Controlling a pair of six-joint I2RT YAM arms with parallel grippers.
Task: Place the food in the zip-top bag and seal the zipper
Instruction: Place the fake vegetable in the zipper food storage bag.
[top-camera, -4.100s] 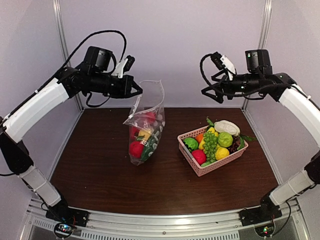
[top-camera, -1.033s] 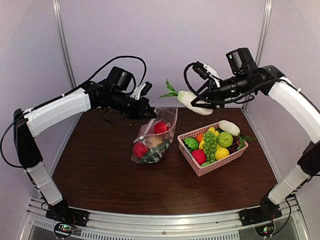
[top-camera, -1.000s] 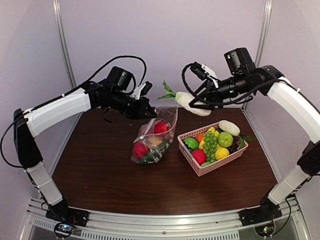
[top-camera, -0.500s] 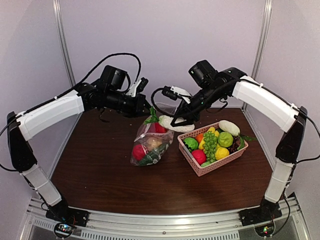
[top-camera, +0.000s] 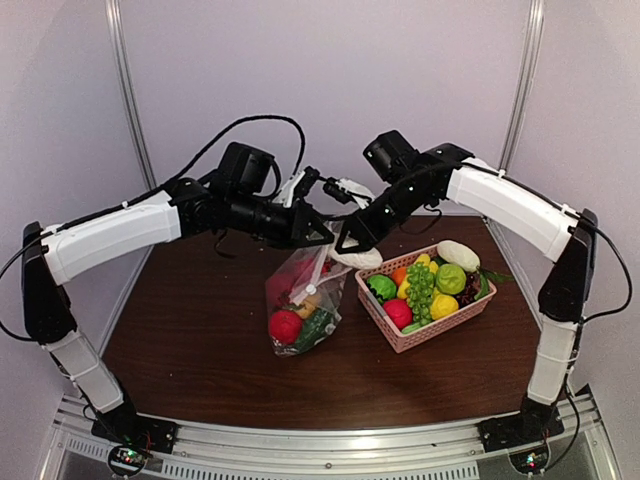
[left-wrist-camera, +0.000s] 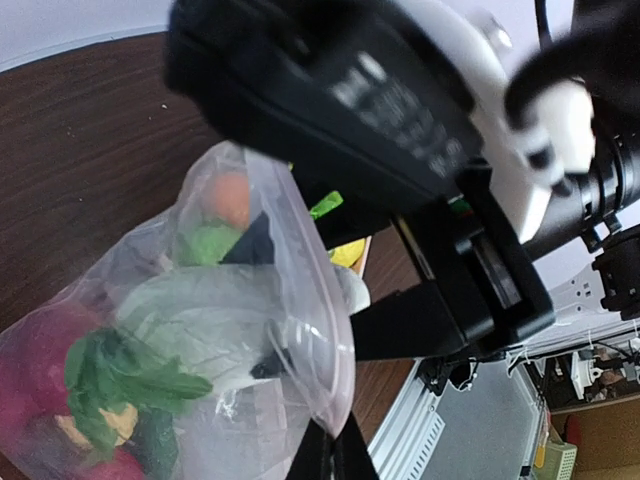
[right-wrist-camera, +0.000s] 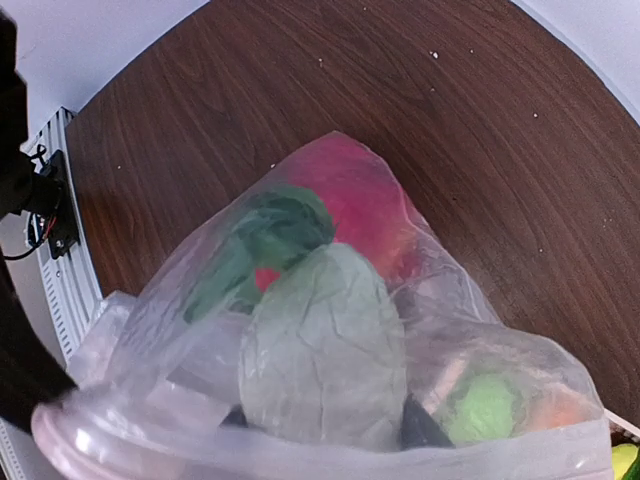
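Zip-top bag (top-camera: 300, 295): clear, floppy, mouth up & open, holds red, green, white food. Bottom above table (top-camera: 200, 350), just beside pink basket (top-camera: 440, 328), left-arm side. Left claw (top-camera: 322, 237) pinched on bag rim. Right claw (top-camera: 345, 243) in bag mouth, gripping white cabbage (right-wrist-camera: 320, 345). Count: 1 bag, 1 basket, 2 claws.

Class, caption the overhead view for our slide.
Left gripper holds the clear bag by its rim; right gripper grips a white cabbage inside it, beside a pink basket of toy food.
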